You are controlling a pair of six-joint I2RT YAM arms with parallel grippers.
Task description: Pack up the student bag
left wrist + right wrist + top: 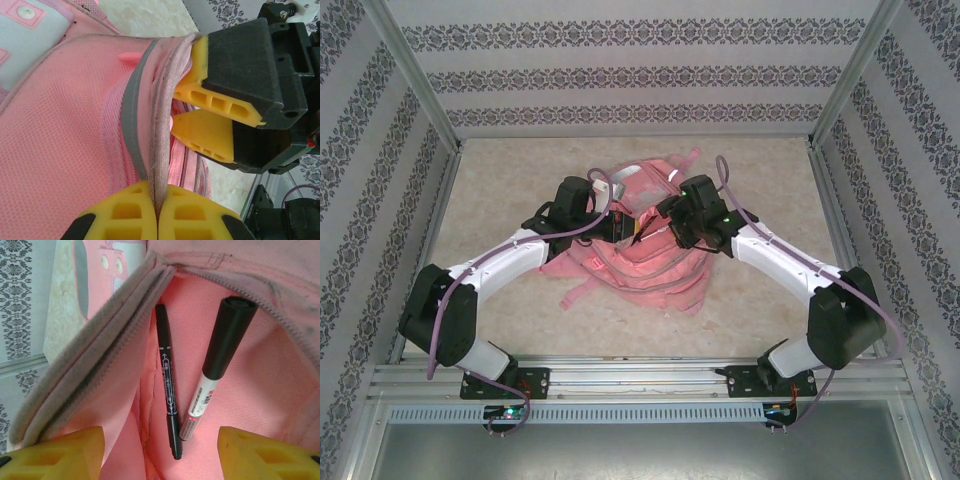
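Student bag [638, 268] lies mid-table [500, 190]. I note left gripper [157, 212] clamped on its zip edge [161, 150] — right gripper [160, 455] spread wide above the open pocket [255, 405], where a thin black pen [167, 390] and black-capped marker [220, 355] lie.

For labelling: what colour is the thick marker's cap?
Black; the cap shows best in the right wrist view.
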